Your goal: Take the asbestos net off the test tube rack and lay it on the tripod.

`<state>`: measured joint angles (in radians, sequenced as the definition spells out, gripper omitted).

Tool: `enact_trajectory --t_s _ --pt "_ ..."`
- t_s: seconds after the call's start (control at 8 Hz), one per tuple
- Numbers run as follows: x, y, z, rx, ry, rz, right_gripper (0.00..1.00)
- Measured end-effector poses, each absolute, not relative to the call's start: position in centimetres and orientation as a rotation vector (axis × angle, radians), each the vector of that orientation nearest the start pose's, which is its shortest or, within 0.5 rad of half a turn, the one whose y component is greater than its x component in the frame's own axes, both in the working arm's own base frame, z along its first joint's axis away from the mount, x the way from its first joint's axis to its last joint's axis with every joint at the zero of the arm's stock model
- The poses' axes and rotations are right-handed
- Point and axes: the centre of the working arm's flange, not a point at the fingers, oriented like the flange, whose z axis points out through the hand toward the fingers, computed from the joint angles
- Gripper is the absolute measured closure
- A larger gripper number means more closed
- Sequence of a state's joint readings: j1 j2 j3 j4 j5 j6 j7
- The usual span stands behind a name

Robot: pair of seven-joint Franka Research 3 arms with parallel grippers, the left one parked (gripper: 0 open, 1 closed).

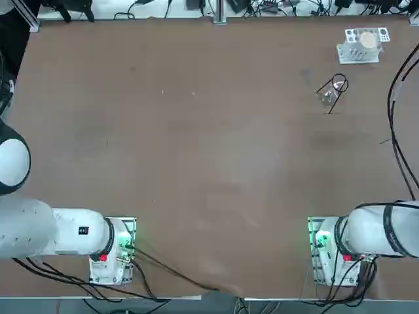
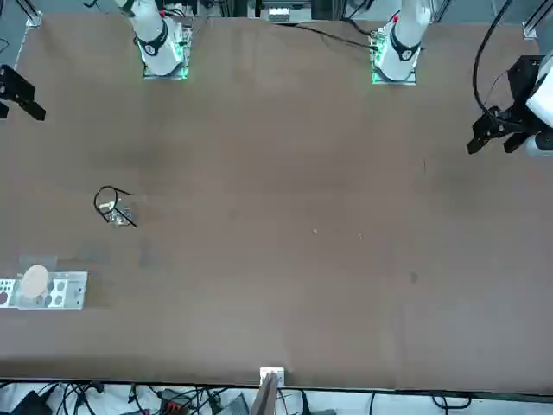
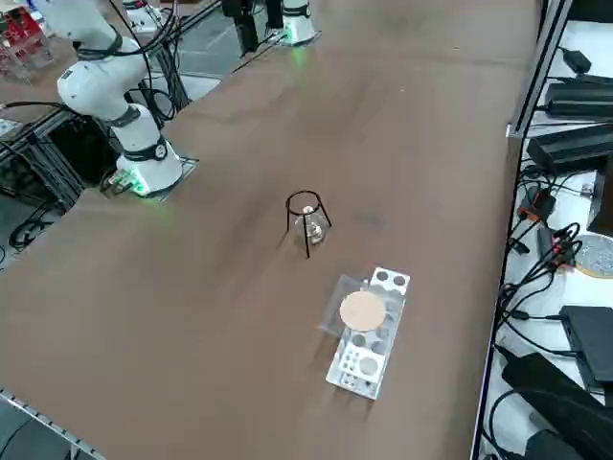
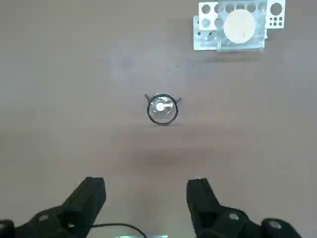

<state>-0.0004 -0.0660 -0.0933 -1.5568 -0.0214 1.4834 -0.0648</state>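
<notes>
**Beige mesh waits on the rack**

Top view: asbestos net point(image 1: 365, 40) rests on the test tube rack point(image 1: 358, 53), near the tripod point(image 1: 335, 87).

Wrist view: right gripper point(image 4: 146, 198) hangs high, fingers spread and empty, ready to approach.

We see the right arm point(image 1: 383, 230) w/ glossy white rounded shells, black bands at the joints, a red tab near its base and black cables looping over it and trailing off the table edge. Its base point(image 1: 325, 252) is a metal plate lit w/ green LEDs. The right gripper point(image 4: 146, 198) has two matte black angular fingers point(image 4: 89, 196) on black mounts w/ small round grey screws
</notes>
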Motion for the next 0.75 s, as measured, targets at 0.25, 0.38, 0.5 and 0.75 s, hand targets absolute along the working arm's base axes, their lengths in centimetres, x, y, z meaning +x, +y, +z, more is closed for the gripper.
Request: enact_trajectory --t_s 0.25,0.38,0.5,0.75 --pt "52.07 -5.37 65.90 -3.155 0.049 0.027 0.00" --pt "52.05 -5.37 65.93 -3.155 0.049 0.027 0.00" --pt "52.08 -5.35 65.89 -3.155 0.049 0.028 0.00" --pt "52.34 -5.11 65.50 -3.155 0.041 0.039 0.00"
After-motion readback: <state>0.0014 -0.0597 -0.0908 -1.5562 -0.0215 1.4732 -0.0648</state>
